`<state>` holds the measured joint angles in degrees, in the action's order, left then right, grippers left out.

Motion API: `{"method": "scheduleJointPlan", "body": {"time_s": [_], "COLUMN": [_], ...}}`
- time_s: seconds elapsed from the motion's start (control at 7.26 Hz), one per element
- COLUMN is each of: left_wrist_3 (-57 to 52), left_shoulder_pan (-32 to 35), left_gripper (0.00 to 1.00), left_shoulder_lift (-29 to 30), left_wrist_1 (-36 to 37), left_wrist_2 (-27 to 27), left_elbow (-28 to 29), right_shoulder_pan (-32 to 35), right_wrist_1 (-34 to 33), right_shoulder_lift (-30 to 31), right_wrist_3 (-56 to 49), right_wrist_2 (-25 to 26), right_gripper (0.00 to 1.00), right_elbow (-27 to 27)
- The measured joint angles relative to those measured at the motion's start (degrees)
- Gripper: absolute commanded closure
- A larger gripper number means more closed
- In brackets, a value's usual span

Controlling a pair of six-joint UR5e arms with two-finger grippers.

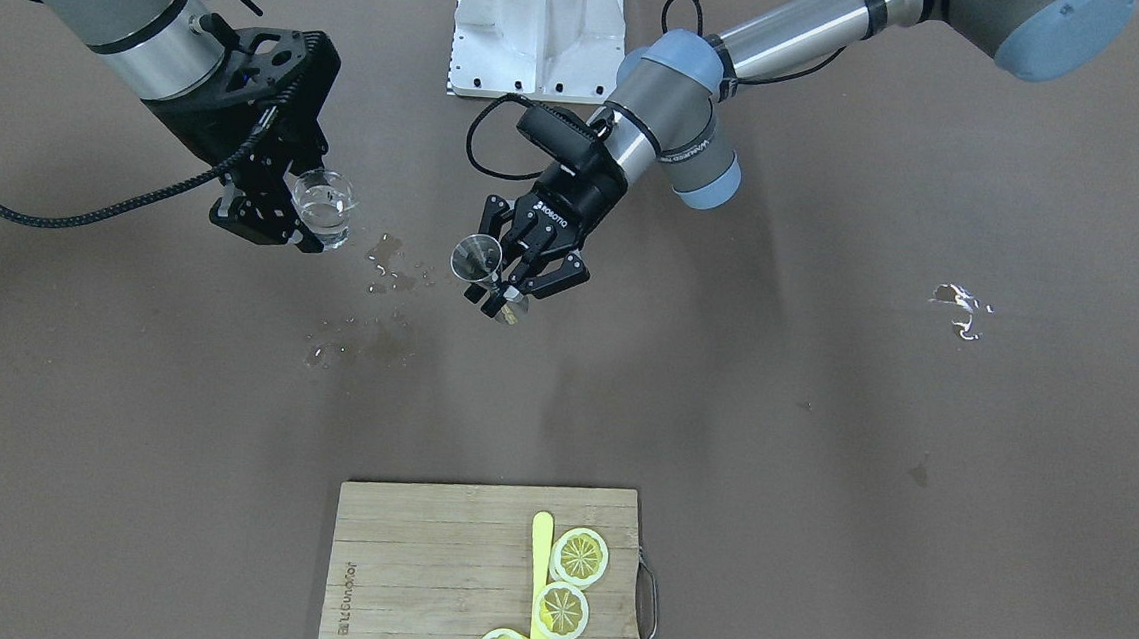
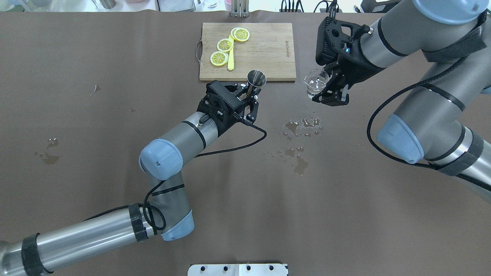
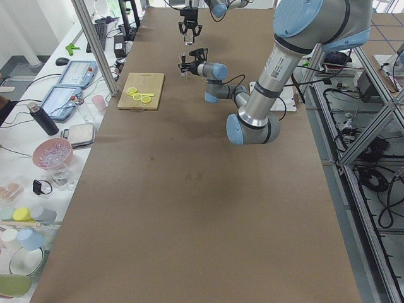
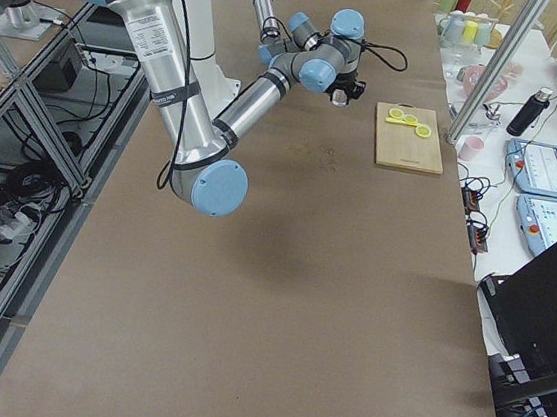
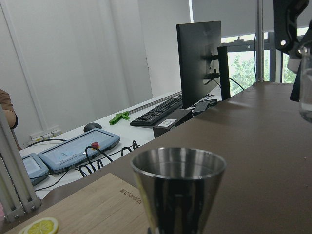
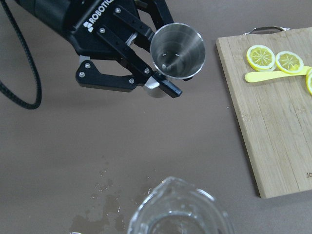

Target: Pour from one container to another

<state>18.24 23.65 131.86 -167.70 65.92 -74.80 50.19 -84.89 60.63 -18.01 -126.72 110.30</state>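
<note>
A steel jigger (image 2: 256, 79) (image 1: 476, 260) (image 6: 176, 49) (image 5: 178, 187) stands upright above the table, with my left gripper (image 2: 249, 100) (image 1: 504, 285) shut on its narrow waist. Its cup looks nearly empty in the right wrist view. To its side, a little higher, my right gripper (image 2: 330, 94) (image 1: 281, 217) is shut on a clear glass beaker (image 2: 316, 82) (image 1: 324, 205) (image 6: 179, 209) with a little clear liquid in it. The beaker is upright and apart from the jigger.
A wooden cutting board (image 2: 268, 50) (image 1: 411, 579) with lemon slices (image 2: 224, 45) and a yellow stick lies just beyond the jigger. Spilled drops (image 2: 299, 134) (image 1: 381, 296) wet the brown table between the two grippers. More wet spots (image 2: 48, 151) lie far left.
</note>
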Motion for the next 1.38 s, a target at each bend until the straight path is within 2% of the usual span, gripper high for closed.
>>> {"method": "scheduleJointPlan", "body": {"time_s": [0.55, 1.38], "left_wrist_3": [0.0, 0.0], "left_shoulder_pan": [-0.1, -0.5], "left_gripper": [1.00, 1.00], "left_shoulder_lift": [0.1, 0.2], "left_wrist_1": [0.0, 0.0], "left_wrist_2": [0.0, -0.1], "left_elbow": [0.0, 0.1], "right_shoulder_pan": [-0.8, -2.1], "right_wrist_1": [-10.3, -14.6], "right_shoulder_lift": [-6.7, -12.5], "right_wrist_3": [0.3, 0.4], "right_wrist_2": [2.4, 5.6], "right_gripper": [1.00, 1.00], "right_elbow": [-0.1, -5.7]}}
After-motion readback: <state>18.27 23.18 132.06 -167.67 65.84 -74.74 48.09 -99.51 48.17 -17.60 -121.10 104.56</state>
